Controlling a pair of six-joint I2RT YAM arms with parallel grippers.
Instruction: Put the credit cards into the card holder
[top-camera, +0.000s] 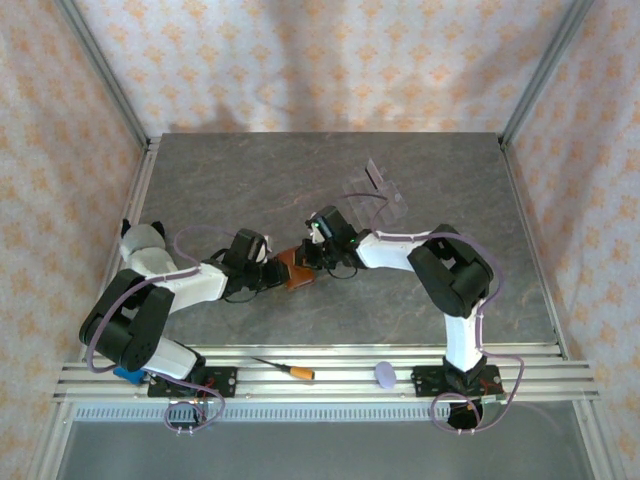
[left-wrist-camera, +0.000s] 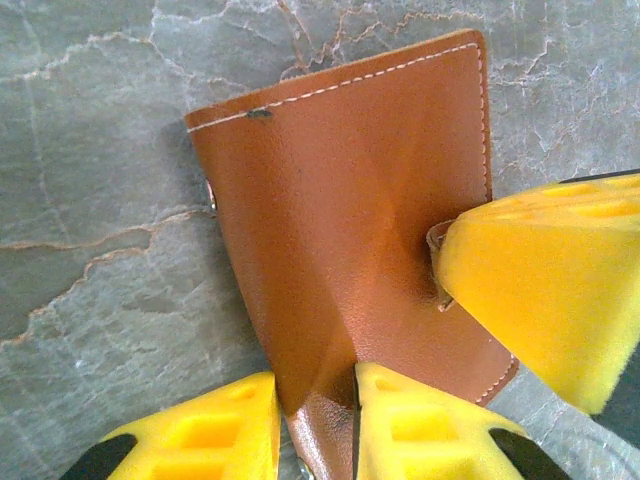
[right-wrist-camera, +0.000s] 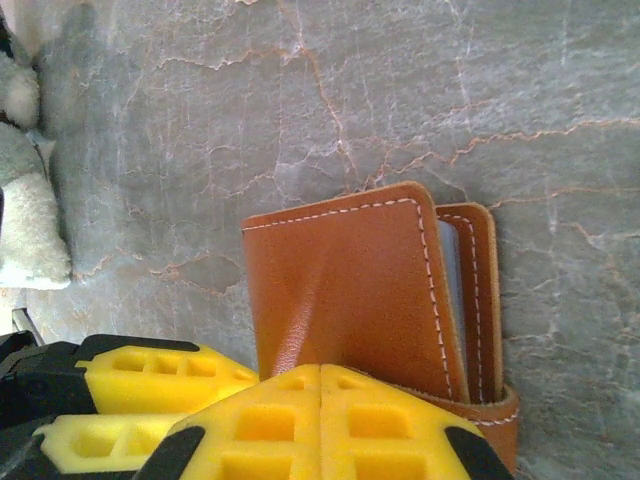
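Note:
The brown leather card holder (top-camera: 298, 270) lies folded on the grey table between both grippers. In the left wrist view my left gripper (left-wrist-camera: 315, 388) is shut on the card holder (left-wrist-camera: 340, 200), pinching its near fold between the yellow fingers. My right gripper (right-wrist-camera: 320, 375) has its jaws shut flat together and its tips pinch the small closing strap of the card holder (right-wrist-camera: 340, 290). One of its fingers (left-wrist-camera: 545, 290) presses on the leather from the right. The flaps stand slightly apart, with a greyish lining between them. The credit cards are hidden.
A clear plastic tray (top-camera: 375, 192) sits behind the right arm. On the front rail lie an orange-handled screwdriver (top-camera: 290, 370) and a lilac disc (top-camera: 384, 374). Metal frame posts and patterned curtains close in the table's sides.

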